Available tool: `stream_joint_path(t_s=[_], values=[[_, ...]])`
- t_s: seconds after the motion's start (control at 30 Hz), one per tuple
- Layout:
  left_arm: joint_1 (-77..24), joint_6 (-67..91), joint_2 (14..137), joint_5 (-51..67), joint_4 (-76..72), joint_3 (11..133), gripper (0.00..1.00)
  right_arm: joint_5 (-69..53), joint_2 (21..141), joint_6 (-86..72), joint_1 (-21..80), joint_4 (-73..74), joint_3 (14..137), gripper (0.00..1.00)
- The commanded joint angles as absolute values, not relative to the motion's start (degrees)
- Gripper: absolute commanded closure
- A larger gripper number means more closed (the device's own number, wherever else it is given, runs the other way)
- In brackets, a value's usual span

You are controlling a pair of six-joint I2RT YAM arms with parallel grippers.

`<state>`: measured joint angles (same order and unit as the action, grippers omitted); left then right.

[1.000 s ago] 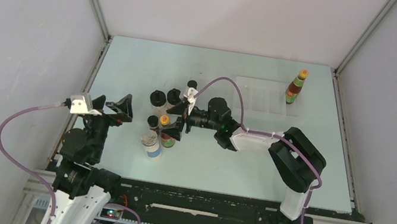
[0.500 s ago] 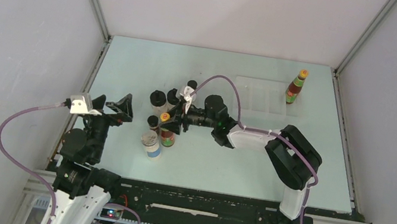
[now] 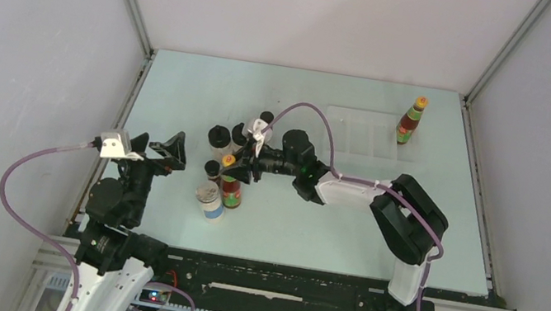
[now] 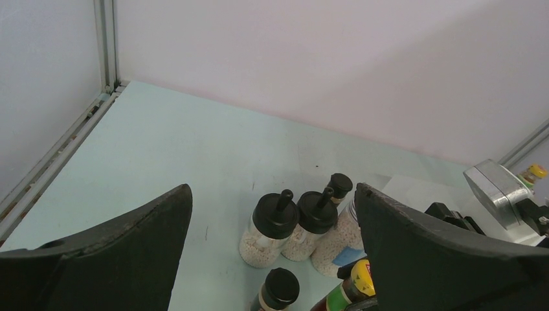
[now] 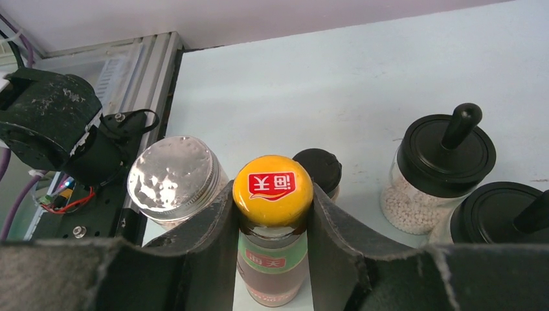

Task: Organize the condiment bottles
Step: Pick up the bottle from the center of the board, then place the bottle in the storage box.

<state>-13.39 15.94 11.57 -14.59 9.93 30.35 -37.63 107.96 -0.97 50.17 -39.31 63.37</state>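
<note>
The left gripper (image 3: 158,145) is being held open (jaws wide apart) at the near left of the table (image 3: 285,232). Mid-table, a red bottle (image 5: 272,262) is being clamped just under its cap (image 5: 272,186) by the right gripper (image 5: 272,201), with a grey-lidded jar (image 5: 171,175) just beside it and a black-lidded jar (image 5: 443,168) behind. A second bottle (image 3: 410,120), also red, is standing at the far right.

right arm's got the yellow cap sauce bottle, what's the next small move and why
Probably a short straight lift. The right fingers are shut on the red sauce bottle below its yellow cap, with the grey-lidded jar, a small dark jar and a black-lidded jar crowding it. Rising first should clear them before carrying it sideways.
</note>
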Motion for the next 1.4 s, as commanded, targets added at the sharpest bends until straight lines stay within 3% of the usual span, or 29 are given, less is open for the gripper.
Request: stream_joint_path(t_s=[0.0, 0.57, 0.93, 1.37], values=[[-13.67, 14.59, 11.34, -13.82, 8.30, 29.62, 0.00, -35.80, 104.78, 3.35, 51.13, -33.69, 64.49, 1.00], [-13.58, 14.42, 10.93, -13.70, 8.65, 29.61, 0.00, -27.53, 94.00, 14.55, 50.39, -25.16, 66.79, 1.00], [-13.61, 14.50, 10.75, -13.68, 9.05, 29.62, 0.00, -10.93, 84.01, 17.09, 49.43, -26.43, 63.17, 1.00], [-13.62, 14.68, 10.64, -13.25, 9.00, 29.62, 0.00, 2.65, 69.45, 11.44, 30.54, -33.45, 50.59, 1.00]])
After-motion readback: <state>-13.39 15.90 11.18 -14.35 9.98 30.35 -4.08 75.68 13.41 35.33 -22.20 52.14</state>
